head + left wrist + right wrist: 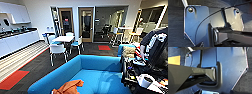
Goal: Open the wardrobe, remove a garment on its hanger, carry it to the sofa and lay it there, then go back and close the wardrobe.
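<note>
The blue sofa point(100, 67) lies directly below me in the head view, with its seat and low back facing me. The orange garment point(70, 87) lies crumpled on the sofa's near left seat, at the lower edge of that view. The left wrist view looks past the arm's dark plate at grey carpet point(175, 25). In the right wrist view, dark carpet point(244, 84) and an orange patch point(174, 60) show beside the plate.
A white table point(63, 38) with blue-seated chairs point(57, 48) stands beyond the sofa. A white kitchen counter point(17, 40) runs along the left wall. A person with a control rig point(155, 47) stands close on the right. Wooden doors point(86, 23) are at the back.
</note>
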### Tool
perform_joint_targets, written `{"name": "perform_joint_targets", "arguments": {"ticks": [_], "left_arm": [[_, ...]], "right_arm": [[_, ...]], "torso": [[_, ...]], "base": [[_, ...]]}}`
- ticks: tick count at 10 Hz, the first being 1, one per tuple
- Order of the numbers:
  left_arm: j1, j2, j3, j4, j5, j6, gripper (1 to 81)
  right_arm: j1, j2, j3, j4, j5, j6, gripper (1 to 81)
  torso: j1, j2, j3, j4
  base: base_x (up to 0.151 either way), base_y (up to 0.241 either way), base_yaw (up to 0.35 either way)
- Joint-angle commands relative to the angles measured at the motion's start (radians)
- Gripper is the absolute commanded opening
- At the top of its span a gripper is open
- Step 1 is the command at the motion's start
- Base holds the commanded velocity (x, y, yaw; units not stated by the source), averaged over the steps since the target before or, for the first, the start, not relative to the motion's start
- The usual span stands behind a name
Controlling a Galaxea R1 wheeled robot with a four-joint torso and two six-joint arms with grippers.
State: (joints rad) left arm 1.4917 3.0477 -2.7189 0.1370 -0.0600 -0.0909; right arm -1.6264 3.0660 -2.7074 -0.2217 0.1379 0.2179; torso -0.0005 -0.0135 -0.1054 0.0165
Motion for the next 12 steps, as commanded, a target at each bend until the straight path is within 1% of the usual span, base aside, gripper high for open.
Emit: {"name": "perform_joint_targets", "arguments": {"ticks": [1, 5, 12], "left_arm": [[-0.037, 0.004, 0.002, 0.004, 0.054, 0.005, 81.1], [-0.037, 0.004, 0.002, 0.004, 0.054, 0.005, 81.1], [-0.037, 0.004, 0.002, 0.006, 0.054, 0.005, 81.1]], "right_arm": [[0.024, 0.004, 0.003, -0.004, -0.052, 0.0, 81.1], [0.024, 0.004, 0.003, -0.004, -0.05, 0.0, 81.1], [0.024, 0.006, 0.003, -0.004, -0.05, 0.0, 81.1]], "torso": [[0.001, 0.0, 0.0, 0.0], [0.001, 0.0, 0.0, 0.0], [0.001, -0.001, 0.001, 0.0]], "base": [[-0.084, 0.0, 0.0], [-0.081, 0.0, 0.0], [0.0, 0.0, 0.0]]}}
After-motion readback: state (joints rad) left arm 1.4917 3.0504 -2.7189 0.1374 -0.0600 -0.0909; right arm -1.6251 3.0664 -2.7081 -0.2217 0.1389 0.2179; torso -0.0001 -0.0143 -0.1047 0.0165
